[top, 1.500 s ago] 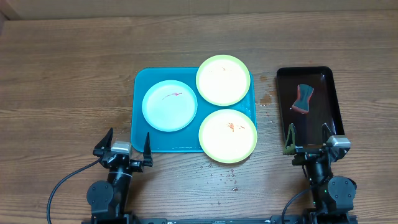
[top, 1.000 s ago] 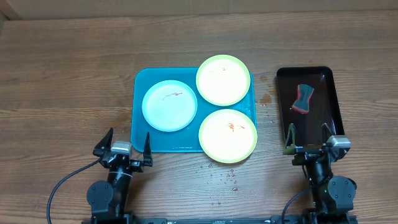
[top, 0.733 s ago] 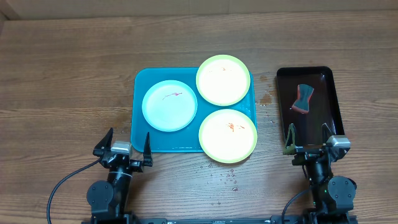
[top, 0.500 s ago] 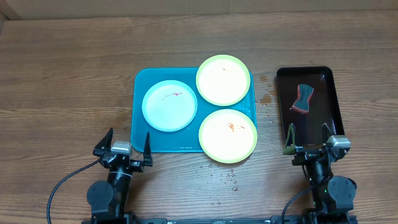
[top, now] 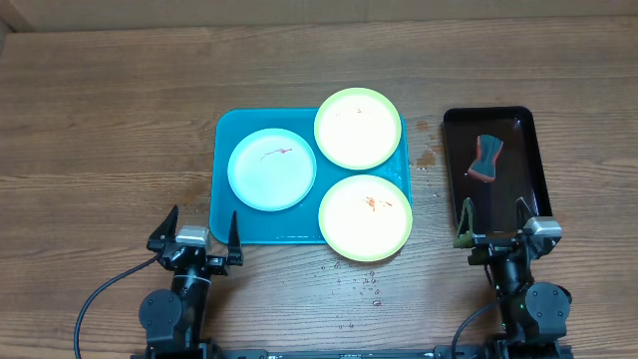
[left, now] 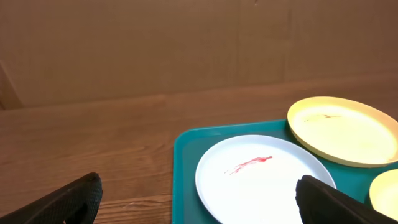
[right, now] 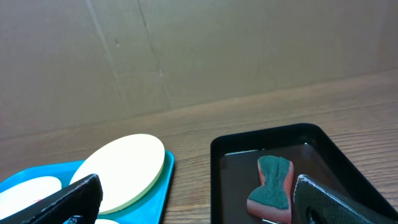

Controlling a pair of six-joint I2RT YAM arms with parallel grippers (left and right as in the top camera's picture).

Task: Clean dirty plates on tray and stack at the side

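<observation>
The turquoise tray holds a pale blue-white plate with a red smear, a yellow-green plate at the far right, and a yellow-green plate with orange smears at the near right, overhanging the rim. My left gripper is open and empty at the tray's near left corner. In the left wrist view the tray, white plate and far plate show between its fingers. My right gripper is open and empty, near the black tray.
A narrow black tray at the right holds a green-and-orange sponge; it shows in the right wrist view with the tray. Water drops lie on the wood in front of the tray. A cardboard wall stands behind.
My left gripper's fingers have shifted very slightly. Nothing else has moved.
</observation>
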